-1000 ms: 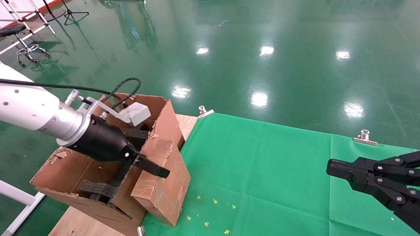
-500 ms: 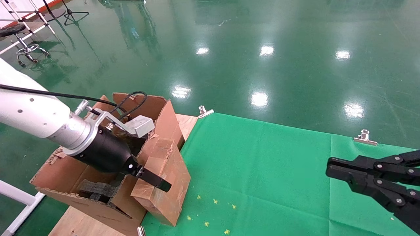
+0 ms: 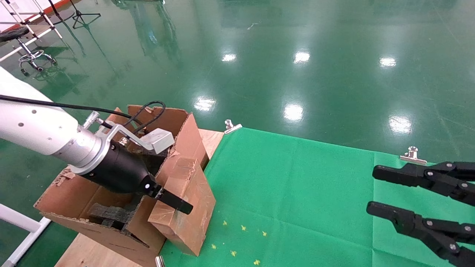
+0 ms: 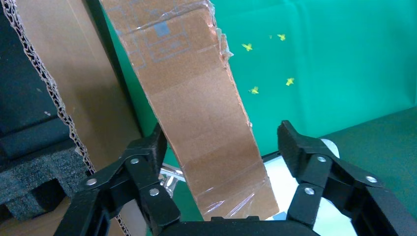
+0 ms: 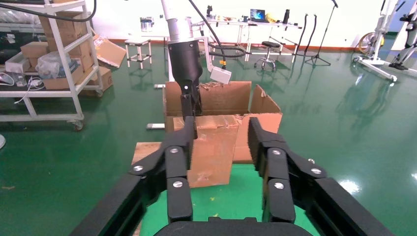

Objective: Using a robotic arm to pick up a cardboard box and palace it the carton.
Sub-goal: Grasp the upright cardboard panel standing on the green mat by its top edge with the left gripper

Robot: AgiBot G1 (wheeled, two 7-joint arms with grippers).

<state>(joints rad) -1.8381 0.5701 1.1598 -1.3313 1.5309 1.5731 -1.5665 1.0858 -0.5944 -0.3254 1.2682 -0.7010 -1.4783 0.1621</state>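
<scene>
- The green cloth (image 3: 304, 193) is covering most of the table, held at its far edge by metal clips (image 3: 412, 155).
- The carton (image 3: 92, 211) is standing at the table's left end with ragged flaps raised and black foam blocks (image 3: 107, 213) lying inside.
- The robotic arm (image 3: 44, 133) is reaching in from the left over the carton, its black cable looping above the silver camera block.
- The cardboard box (image 3: 185, 207) is standing tilted on the cloth, just beside the carton's right wall.
- The left gripper (image 4: 221, 147) is straddling the box's upper end, fingers spread; one finger (image 4: 147, 152) is touching the box's side, the other standing apart.
- The right gripper (image 3: 386, 193) is hanging over the cloth's right side, well apart from the box, fingers spread and holding nothing.
</scene>
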